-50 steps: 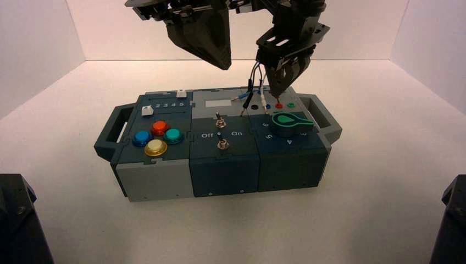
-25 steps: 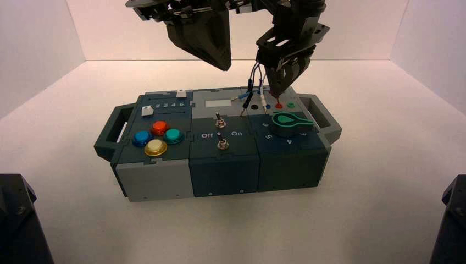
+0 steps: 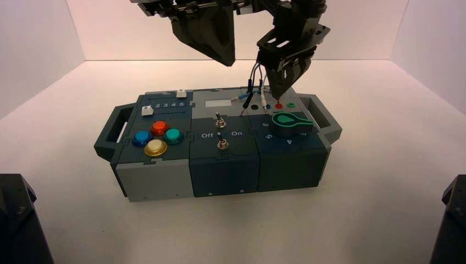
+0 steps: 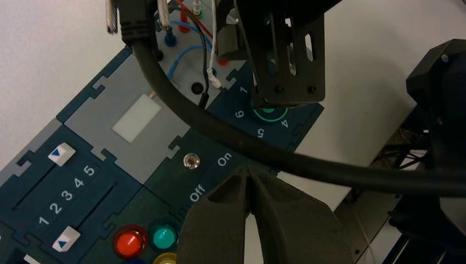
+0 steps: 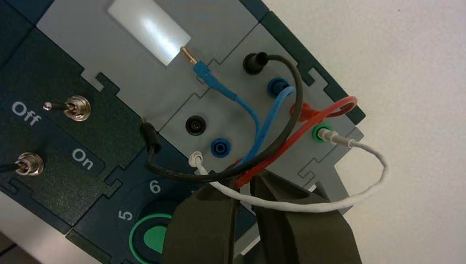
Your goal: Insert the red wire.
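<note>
Right claw [image 3: 278, 95]: clenched on the red wire [image 5: 297, 136] near its front end, above the red socket [image 3: 279, 106] at the right rear of the box [image 3: 224, 179]. Compared with the earlier high views, we record it at the same height, with about as much red showing beneath.
Red wire: far end in the rear row of sockets; front end at the claw, over the front row. We take this for the pressing-in stage, close to done; full seating we cannot confirm.
Left claw [image 3: 228, 61]: clenched, grasping nothing; shifted slightly towards the right arm, above the rear middle of the box, apart from the work.
Pending, in our judgement: a straight push, then release, without snagging the white wire [image 5: 308, 207] alongside.
</note>
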